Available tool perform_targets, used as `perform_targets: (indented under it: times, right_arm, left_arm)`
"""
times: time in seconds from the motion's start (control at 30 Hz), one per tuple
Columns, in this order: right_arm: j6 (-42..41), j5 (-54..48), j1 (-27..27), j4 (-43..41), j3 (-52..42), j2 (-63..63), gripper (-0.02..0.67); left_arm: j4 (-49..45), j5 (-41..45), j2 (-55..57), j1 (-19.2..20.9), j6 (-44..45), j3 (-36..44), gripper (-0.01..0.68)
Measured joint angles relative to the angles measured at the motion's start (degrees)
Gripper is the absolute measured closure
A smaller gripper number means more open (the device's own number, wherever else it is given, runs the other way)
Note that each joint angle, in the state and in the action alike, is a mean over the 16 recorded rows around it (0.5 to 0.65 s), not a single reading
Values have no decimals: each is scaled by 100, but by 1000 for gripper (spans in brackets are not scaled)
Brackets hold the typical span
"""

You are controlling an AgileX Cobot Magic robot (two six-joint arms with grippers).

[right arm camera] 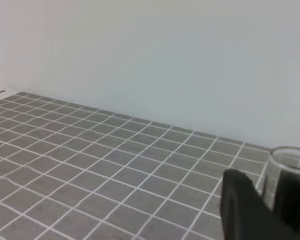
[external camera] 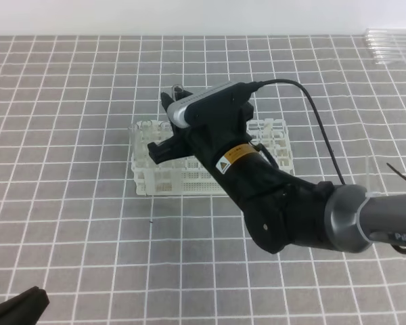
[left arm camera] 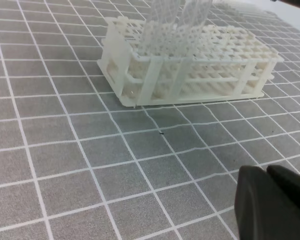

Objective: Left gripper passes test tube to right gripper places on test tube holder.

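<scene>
The white test tube holder [external camera: 147, 177] stands on the checked mat, and fills the upper middle of the left wrist view [left arm camera: 140, 80]. My right gripper [external camera: 164, 127] hovers over the holder's left part, shut on the test tube [external camera: 178, 89], which stands upright between its fingers. In the right wrist view the tube's clear rim [right arm camera: 289, 162] rises between the black fingers of that gripper [right arm camera: 270, 200]. Clear glass [left arm camera: 162, 30] shows above the holder's top; I cannot tell whether it sits in a hole. My left gripper [left arm camera: 267, 200] is shut and empty, low at the near left [external camera: 17, 305].
A bundle of clear tubes [external camera: 392, 46] lies at the far right edge of the mat. The right arm [external camera: 304, 213] stretches across from the right, covering the holder's middle. A white wall [right arm camera: 150, 60] bounds the mat at the back.
</scene>
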State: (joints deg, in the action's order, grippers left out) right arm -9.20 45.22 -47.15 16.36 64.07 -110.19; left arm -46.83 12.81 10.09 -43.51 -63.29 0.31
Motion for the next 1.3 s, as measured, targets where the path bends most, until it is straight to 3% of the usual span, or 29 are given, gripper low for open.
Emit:
perform_targets:
  times: [0.6, 1.1, 1.3]
  right_arm:
    - [6, 104, 17, 4, 0, -134, 540]
    - [-49, -29, 20, 244, 0, -19, 364]
    - [-268, -482, 22, 353, -3, 299, 346]
  left_arm:
    - [4, 0, -5, 1, 0, -10, 673]
    - [-8, -3, 3, -1, 3, 5, 673]
    - [-7, -1, -3, -1, 1, 0, 673]
